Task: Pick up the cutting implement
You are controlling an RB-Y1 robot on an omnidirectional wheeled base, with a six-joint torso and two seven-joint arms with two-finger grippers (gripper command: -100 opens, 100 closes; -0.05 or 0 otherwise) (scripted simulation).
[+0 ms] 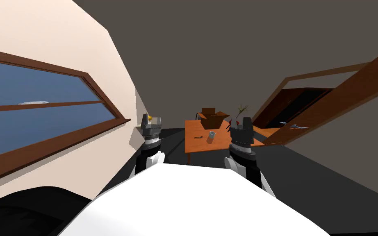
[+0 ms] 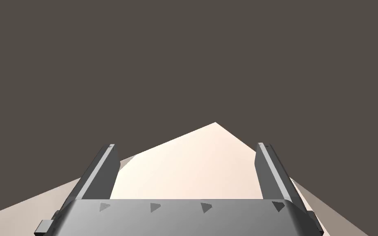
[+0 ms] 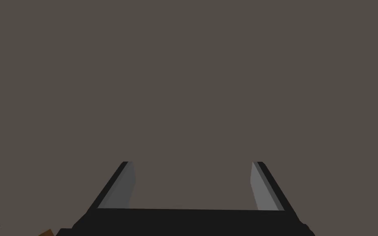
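While both point upward, the left tool (image 2: 186, 145) and right tool (image 3: 192, 163) stand spread.

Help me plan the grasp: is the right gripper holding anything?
No: the right gripper is open, its two fingers wide apart with nothing between them.

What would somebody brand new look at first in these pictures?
Probably the orange-brown table straight ahead, with a brown box at its far side, a grey cup near the middle and a small dark implement lying left of the cup. Next comes the big blue window on the left wall. The left tool and right tool are both open, holding nothing.
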